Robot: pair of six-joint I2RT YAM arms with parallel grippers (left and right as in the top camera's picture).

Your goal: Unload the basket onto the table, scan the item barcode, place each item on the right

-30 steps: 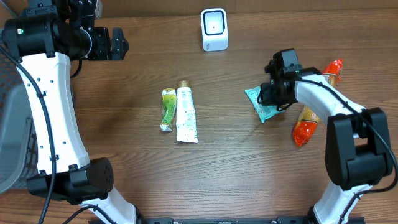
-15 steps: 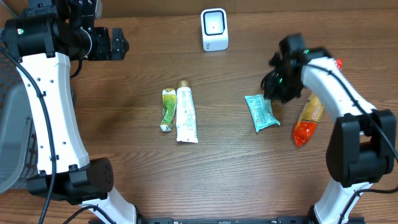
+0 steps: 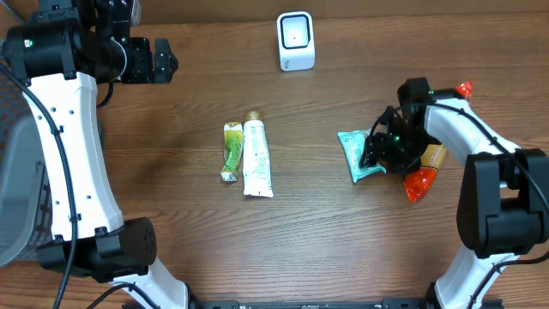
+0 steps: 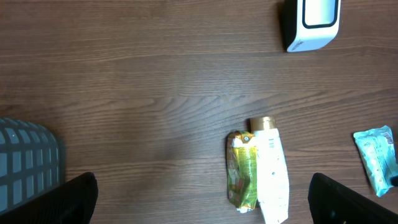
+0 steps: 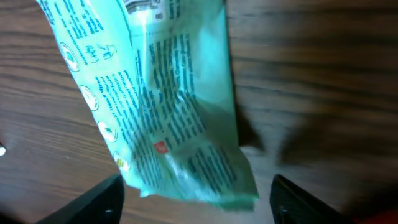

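Lying flat, teal packet point(image 3: 353, 154): long axis near-to-far, far end tilted left.

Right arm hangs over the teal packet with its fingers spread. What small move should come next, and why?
Probably lower the right gripper and close on the teal packet: its end lies flat between the open jaws, ungripped, and the white scanner it must be shown to stands well away.

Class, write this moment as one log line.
left gripper open, empty | right gripper open over teal packet | packet on table, not at scanner
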